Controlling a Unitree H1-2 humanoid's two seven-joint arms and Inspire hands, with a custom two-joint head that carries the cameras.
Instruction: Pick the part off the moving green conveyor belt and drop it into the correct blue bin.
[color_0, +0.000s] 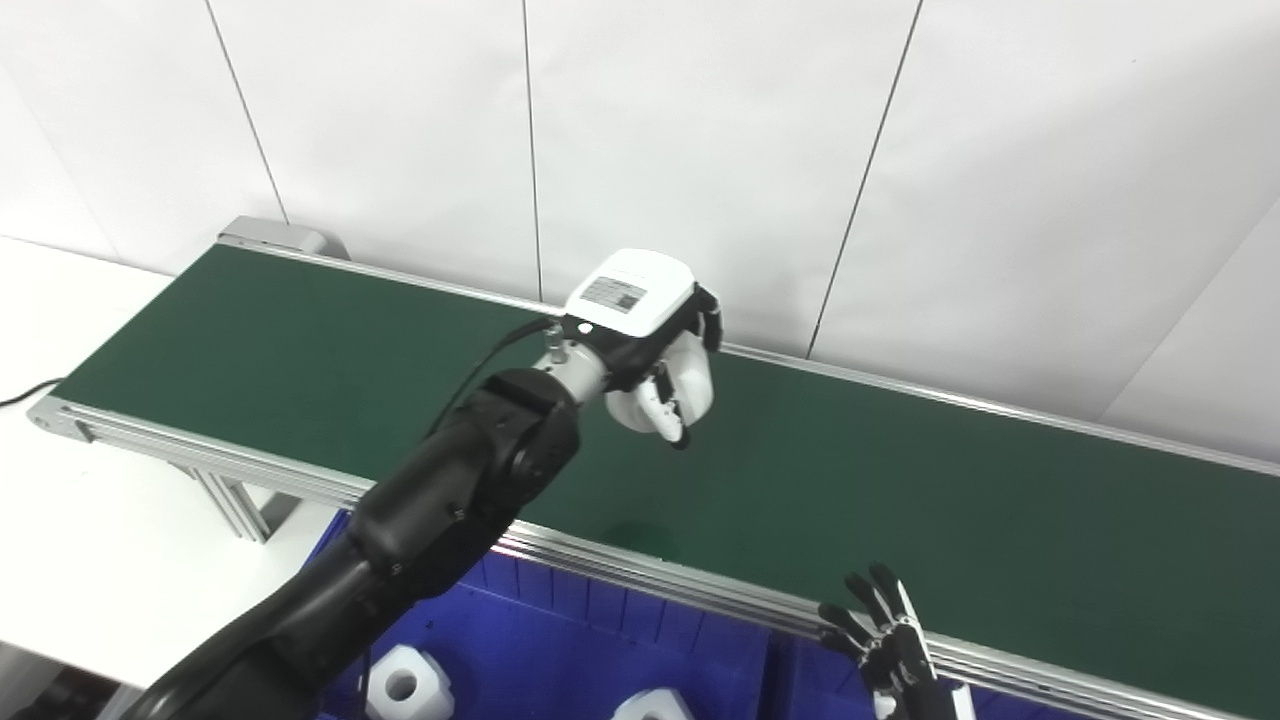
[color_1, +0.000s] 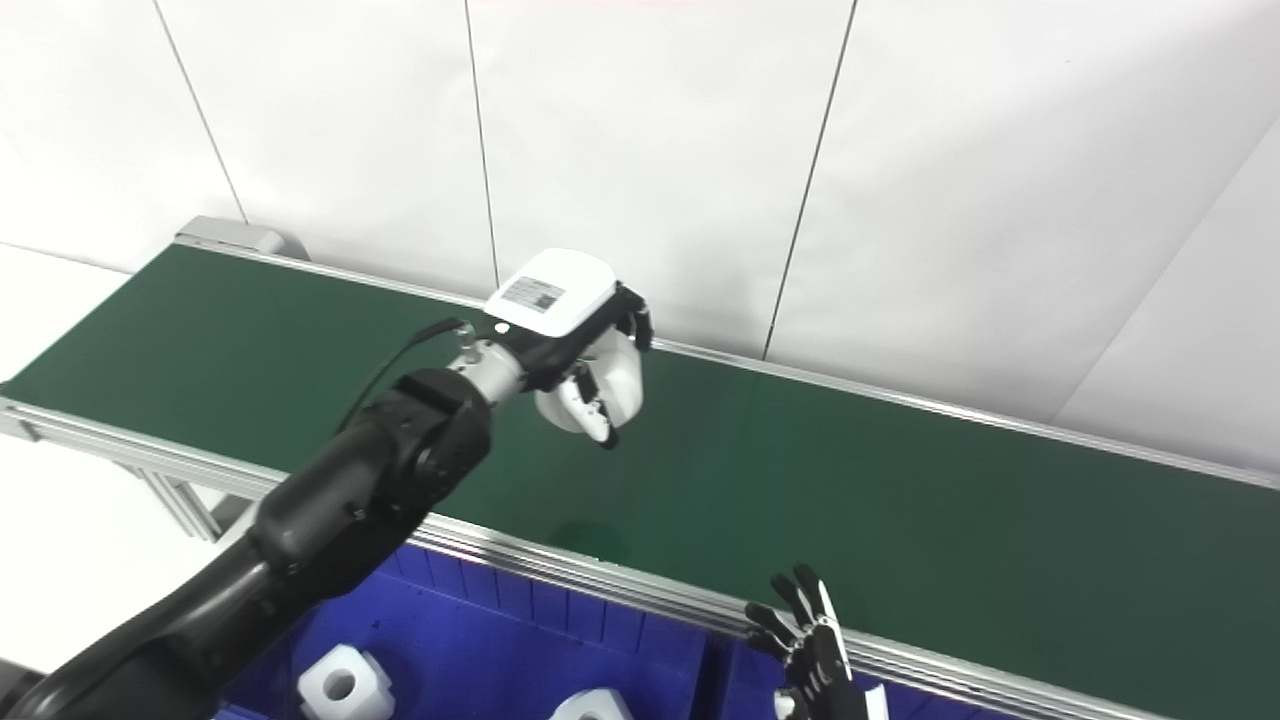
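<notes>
The left hand (color_0: 655, 350) hangs above the green conveyor belt (color_0: 900, 480), over the belt's middle and a little toward its far rail. Its fingers are curled around a white part (color_0: 690, 385), which sits lifted clear of the belt surface with a faint shadow under it near the belt's near rail. So the pick looks done, and the step in hand appears to be the carry from belt to bin.

The blue bin (color_0: 560, 640) lies just below the belt's near rail, on the robot's side. A divider wall splits it into compartments. Two white parts already lie in the compartment nearest the left arm: one with a round hole (color_0: 405, 685) and another only partly in view at the bottom edge (color_0: 650, 708). The belt itself shows no other part.

The right hand (color_0: 885, 635) waits at the belt's near rail, fingers spread, holding nothing.

The next move, as I judge it, calls for drawing the left hand back across the near rail, keeping the part high enough to clear that rail, then letting go over the compartment that holds like parts. Whether the held part matches those two I cannot tell, since the fingers hide most of its shape.
</notes>
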